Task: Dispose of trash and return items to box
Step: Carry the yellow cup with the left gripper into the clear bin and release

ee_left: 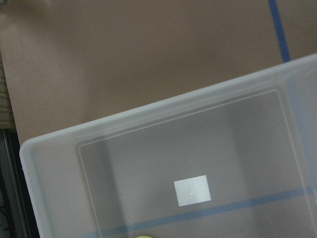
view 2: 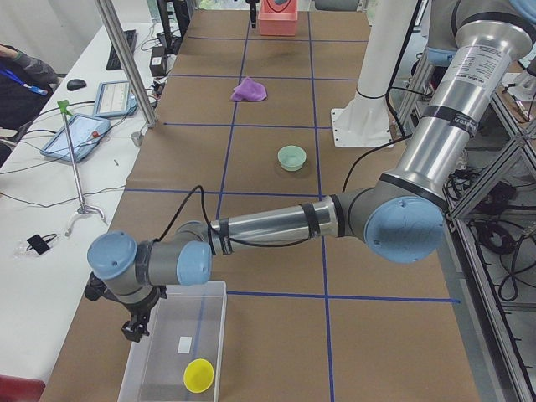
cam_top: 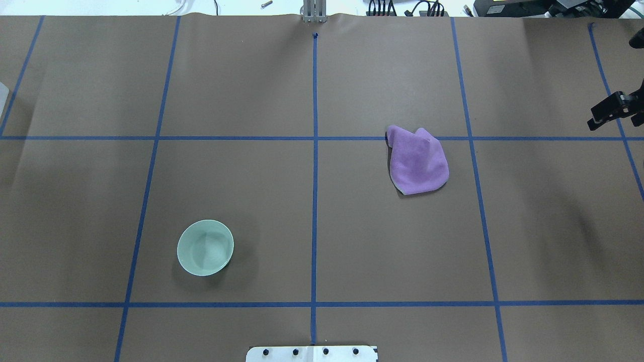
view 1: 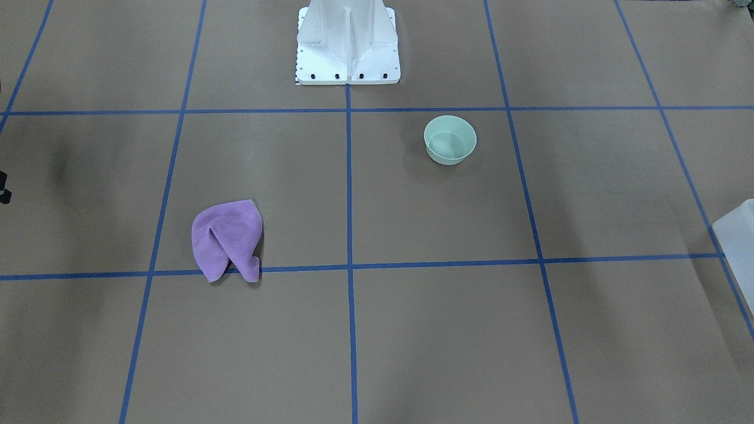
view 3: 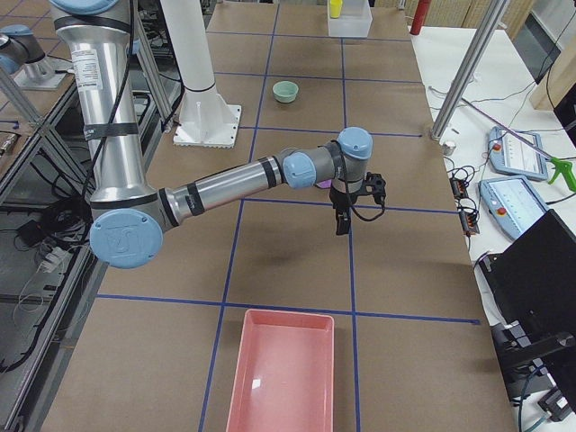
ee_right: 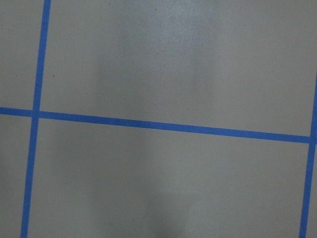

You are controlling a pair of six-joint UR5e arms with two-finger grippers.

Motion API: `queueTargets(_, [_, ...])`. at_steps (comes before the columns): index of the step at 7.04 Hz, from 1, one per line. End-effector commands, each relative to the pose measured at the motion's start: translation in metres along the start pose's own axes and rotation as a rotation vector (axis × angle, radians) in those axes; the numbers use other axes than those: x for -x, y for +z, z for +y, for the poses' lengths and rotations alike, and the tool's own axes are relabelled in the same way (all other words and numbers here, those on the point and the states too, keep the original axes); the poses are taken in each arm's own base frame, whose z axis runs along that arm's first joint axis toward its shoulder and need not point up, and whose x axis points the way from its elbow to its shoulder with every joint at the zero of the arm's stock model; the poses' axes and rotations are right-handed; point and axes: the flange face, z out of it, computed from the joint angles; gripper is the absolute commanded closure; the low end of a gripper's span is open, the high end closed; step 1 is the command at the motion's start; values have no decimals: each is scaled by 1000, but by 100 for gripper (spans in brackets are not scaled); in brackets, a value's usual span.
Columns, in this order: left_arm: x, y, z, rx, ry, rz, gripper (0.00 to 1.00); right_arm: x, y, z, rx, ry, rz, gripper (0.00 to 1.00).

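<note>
A purple cloth (cam_top: 417,162) lies crumpled on the robot's right half of the brown-papered desk (cam_top: 241,201), its far edge across a blue tape line. A mint-green bowl (cam_top: 205,247) sits upright on the left half, nearer the robot's base and well apart from the cloth. At the desk's left end, the left claw (view 2: 134,328) hangs by a corner of the clear box (ee_left: 148,111), which holds a small round yellow item (view 2: 198,375). This claw is wide open. The right claw (view 3: 344,219) hovers over bare desk between the cloth and the pink tray (view 3: 288,369) at the right end. Nothing shows in its grip, and it is wide open.
</note>
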Motion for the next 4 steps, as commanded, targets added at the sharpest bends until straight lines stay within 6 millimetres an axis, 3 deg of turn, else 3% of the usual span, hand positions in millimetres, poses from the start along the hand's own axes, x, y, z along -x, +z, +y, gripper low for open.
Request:
queueTargets(1, [-127,-71,16,-44,-114,100,1,0,0,0,1,-1,0,0])
queueTargets(2, [-204,-72,39,-53,-134,134,1,0,0,0,1,-1,0,0])
queueTargets(4, [-381,-74,80,-8,-192,207,1,0,1,0,2,1,1,0])
